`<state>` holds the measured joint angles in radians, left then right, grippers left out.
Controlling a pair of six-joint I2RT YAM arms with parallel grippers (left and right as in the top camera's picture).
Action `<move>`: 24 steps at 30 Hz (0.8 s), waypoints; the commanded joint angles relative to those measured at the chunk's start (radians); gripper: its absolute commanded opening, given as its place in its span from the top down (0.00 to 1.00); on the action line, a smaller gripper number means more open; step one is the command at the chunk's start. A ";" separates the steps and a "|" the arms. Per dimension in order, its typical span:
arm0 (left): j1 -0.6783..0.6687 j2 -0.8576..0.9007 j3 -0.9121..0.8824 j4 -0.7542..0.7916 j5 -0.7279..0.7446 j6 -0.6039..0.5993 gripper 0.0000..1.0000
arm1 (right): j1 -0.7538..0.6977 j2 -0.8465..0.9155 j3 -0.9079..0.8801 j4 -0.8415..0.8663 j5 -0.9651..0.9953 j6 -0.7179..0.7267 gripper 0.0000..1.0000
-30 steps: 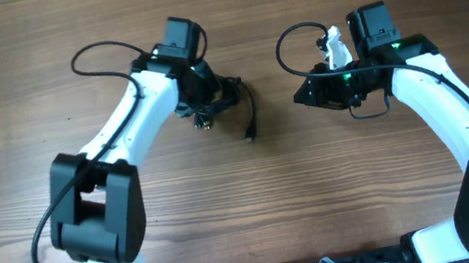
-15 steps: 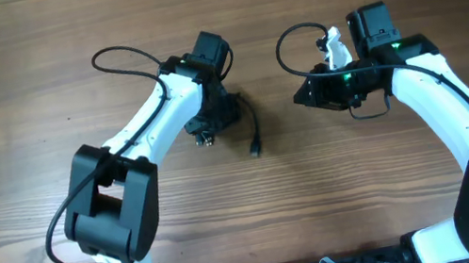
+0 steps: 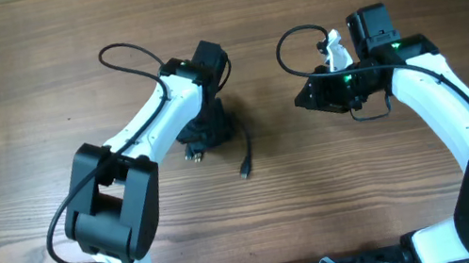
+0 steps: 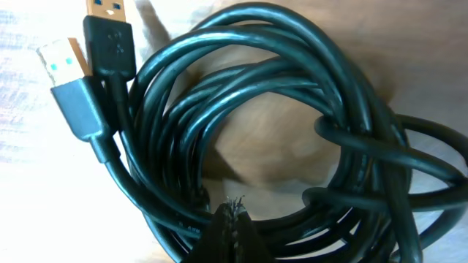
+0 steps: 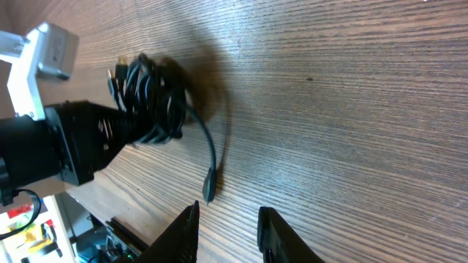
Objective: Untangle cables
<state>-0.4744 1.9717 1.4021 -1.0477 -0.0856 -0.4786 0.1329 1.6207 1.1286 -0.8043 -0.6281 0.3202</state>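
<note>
Below, left gripper pinching the coiled cables at its tip, one loose end trailing beside it, right gripper spread, well apart from it.

Black cables coiled in a tangled bundle; two USB plugs exposed, one loose end trailed out.
</note>
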 commanded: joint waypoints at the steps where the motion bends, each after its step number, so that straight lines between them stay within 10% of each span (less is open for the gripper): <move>1: 0.039 0.024 0.078 -0.071 -0.019 0.076 0.89 | 0.005 0.012 0.008 0.000 -0.016 0.005 0.71; 4: 0.068 0.023 0.151 -0.125 0.026 0.075 0.66 | 0.005 0.012 0.008 0.002 -0.016 0.014 0.71; 14: 0.146 0.025 0.146 -0.191 0.148 -0.003 0.31 | 0.035 0.012 0.008 0.008 -0.011 0.020 0.70; 21: 0.146 0.025 -0.040 -0.050 0.149 -0.087 0.36 | 0.107 0.012 0.008 0.048 0.071 0.023 0.64; 24: 0.146 0.025 -0.109 0.058 0.149 -0.110 0.62 | 0.133 0.012 0.008 0.076 0.122 0.024 0.60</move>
<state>-0.3298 1.9900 1.3617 -1.0657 0.0528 -0.5381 0.2386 1.6207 1.1286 -0.7528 -0.5812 0.3428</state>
